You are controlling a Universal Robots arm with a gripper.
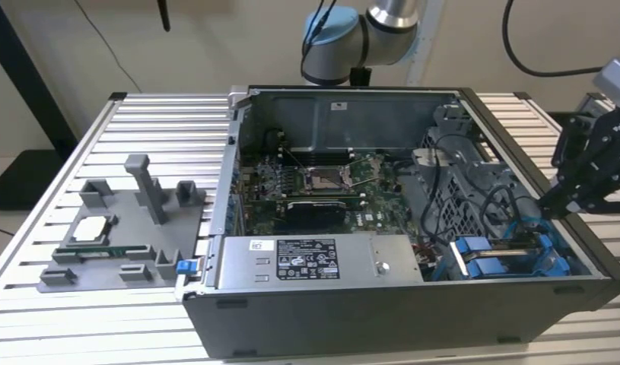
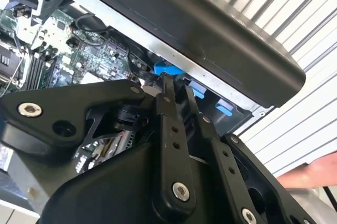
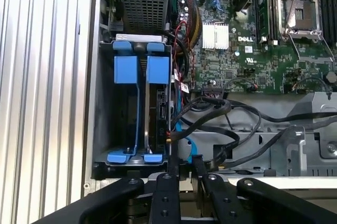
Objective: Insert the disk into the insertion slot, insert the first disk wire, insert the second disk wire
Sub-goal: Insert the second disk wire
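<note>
The insertion slot is a grey metal cage with bright blue tabs in the open computer case's corner, also seen in the exterior view. The disk sits edge-on inside it, dark between the blue rails. A thin blue wire and a bundle of black wires lie beside the cage. My gripper hangs just outside the cage's end, close over the blue wire. It reaches in over the case's side wall at the exterior view's right, and its tip is next to a blue part.
A large grey labelled power-supply box lies along the case's front wall beside the cage. The motherboard fills the case's middle. A grey fixture tray with posts stands on the slatted table at the exterior view's left. What looks like a hand is near the case.
</note>
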